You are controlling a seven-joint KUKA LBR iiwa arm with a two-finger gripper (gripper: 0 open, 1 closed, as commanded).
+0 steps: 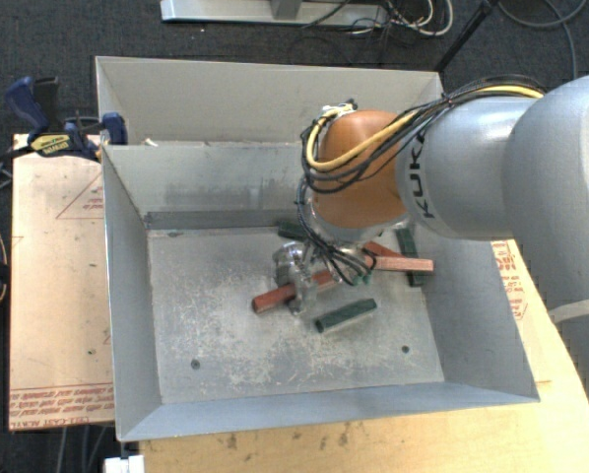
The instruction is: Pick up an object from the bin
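Gripper (295, 286) is low in mid-bin, right over the middle of a red bar (270, 302). The bar lies flat on the bin (275, 363) floor, slanted, w/ its low-left end sticking out clear. Can't tell how far open the gripper is or whether it has hold of anything, since the wrist cover (359, 166) and cables (340, 264) block the view. Treat the bar as not yet secured; afaict it's on the floor, not lifted.

Neighbours: green bar (346, 312) just beside it to the lower right, apart from the red one. 2nd red bar (405, 262) is further right near the wall, w/ a dark piece (413, 272) by it.

To do the step well, imo:
- grip across the bar's short axis, near its middle, so it doesn't swing on lift
- go fully down to the floor before closing; the bar is thin and flat, so a high close prob skates over it
- keep off the green bar so it isn't dragged or pinched along
- lift straight up, no sideways move till clear of the walls
- check the bar is in the grip once off the floor; if it tilts, regrasp nearer centre
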